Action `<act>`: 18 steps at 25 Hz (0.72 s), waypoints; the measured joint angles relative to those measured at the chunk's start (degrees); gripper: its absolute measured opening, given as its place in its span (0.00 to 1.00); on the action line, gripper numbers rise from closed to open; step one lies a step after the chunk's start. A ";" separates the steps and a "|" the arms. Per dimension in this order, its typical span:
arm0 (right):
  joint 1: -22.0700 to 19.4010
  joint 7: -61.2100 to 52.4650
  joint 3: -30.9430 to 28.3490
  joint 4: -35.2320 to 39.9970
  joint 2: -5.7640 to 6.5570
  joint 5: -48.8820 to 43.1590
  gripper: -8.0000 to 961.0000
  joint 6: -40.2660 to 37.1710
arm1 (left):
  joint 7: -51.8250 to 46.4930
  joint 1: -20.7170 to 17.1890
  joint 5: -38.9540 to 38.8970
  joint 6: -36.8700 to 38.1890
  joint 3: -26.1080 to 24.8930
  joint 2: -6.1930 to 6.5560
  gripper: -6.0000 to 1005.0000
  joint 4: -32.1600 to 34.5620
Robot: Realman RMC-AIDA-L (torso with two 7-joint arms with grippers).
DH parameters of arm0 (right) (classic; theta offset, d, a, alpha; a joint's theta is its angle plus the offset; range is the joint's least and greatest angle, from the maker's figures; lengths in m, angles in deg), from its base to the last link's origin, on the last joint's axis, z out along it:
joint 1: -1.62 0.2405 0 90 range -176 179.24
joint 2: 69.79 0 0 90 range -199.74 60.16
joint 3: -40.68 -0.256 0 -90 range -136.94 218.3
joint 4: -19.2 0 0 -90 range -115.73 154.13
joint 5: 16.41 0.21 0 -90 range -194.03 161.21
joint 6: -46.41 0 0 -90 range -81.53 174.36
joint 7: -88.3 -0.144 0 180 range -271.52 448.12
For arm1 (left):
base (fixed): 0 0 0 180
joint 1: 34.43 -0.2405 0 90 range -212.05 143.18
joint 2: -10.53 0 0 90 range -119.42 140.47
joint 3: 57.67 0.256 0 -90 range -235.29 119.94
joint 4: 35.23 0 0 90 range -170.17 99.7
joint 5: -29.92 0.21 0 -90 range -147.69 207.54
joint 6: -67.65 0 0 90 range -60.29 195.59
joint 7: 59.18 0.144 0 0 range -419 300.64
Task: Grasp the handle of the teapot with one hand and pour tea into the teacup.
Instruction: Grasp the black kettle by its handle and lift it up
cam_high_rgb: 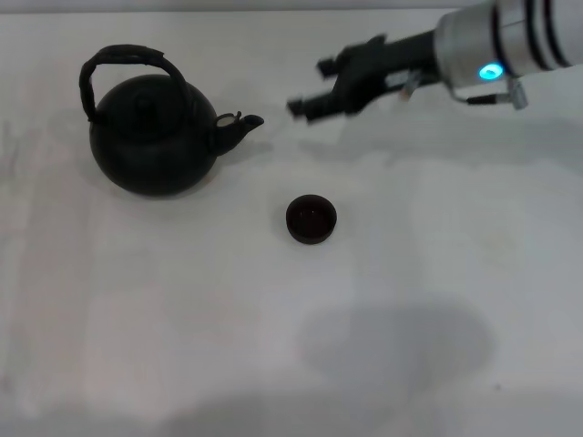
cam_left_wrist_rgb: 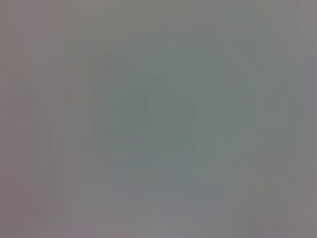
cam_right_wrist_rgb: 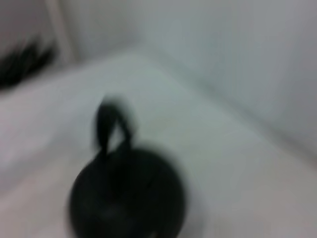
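The white surface carried only two things. The teapot sat upright toward the far left, its spout pointing right and the handle arching over the lid. In the right wrist view the pot showed as a dark round blur with its hoop standing above it, well apart from the camera.

The right arm reached in from the far right, held above the surface. Its tool pointed left toward the spout, near it but not touching, with a clear gap between. The two fingers seemed spread wide and held nothing, though I could not tell for sure.

The cup stood alone in the middle, nearer than the pot and to the right of the spout, apart from both pot and tool.

The left tool was out of sight; its wrist view gave only a grey blur.
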 joint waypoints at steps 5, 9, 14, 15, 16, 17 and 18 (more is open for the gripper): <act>-6.34 16.05 -5.36 -3.55 -0.01 21.87 0.87 -8.24 | 0.19 -0.89 5.19 0.91 0.00 0.13 0.87 -0.72; -11.02 34.62 -9.10 -11.23 -0.01 48.99 0.87 -11.88 | 0.28 -0.02 11.59 0.77 -0.01 0.16 0.87 -2.40; -11.78 58.84 -10.77 -20.18 -0.17 66.90 0.87 -10.39 | 0.31 1.16 15.28 0.51 -0.02 0.16 0.86 -3.69; -11.65 64.49 -10.80 -22.24 -0.20 70.67 0.87 -9.82 | 0.34 1.42 16.45 0.47 -0.01 0.16 0.86 -3.86; -11.47 68.75 -10.81 -23.98 -0.24 73.92 0.87 -9.39 | 0.40 2.00 18.92 0.43 -0.01 0.28 0.85 -4.31; -11.18 72.41 -10.84 -25.37 -0.25 76.71 0.87 -9.06 | 0.41 2.08 19.38 0.43 -0.01 0.30 0.85 -4.44; -10.87 75.70 -10.88 -26.79 -0.26 79.39 0.87 -8.94 | 0.41 2.26 20.26 0.44 -0.02 0.31 0.85 -4.73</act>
